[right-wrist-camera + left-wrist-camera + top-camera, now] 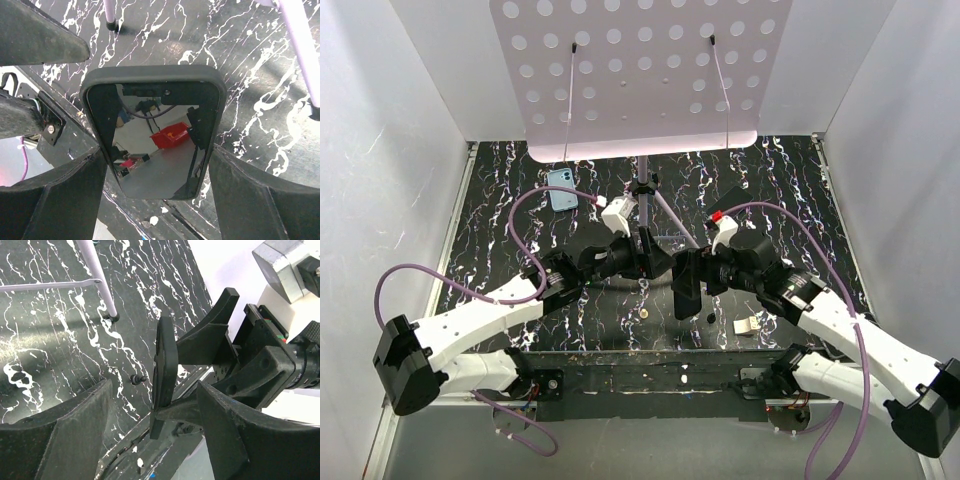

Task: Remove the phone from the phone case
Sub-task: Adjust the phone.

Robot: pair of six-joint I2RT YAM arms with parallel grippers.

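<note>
While the right pincer [156,150] clamps the long edges of the flat black glossy-screened phone [155,125], holding it upright above the black white-veined marbled table [780,190], the left pincer [154,384] gapes wide astride it, untouching, probably ready to take it. Another phone, thin and light blue, lies flat, well apart.

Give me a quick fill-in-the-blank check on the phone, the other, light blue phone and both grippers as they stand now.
1. The phone is clamped between the fingers of the ___ gripper.
2. The left gripper is ___, with the phone edge-on in front of it and not gripped by it.
3. The other, light blue phone lies flat on the ___, away from both grippers.
Missing words: right; open; table.
</note>
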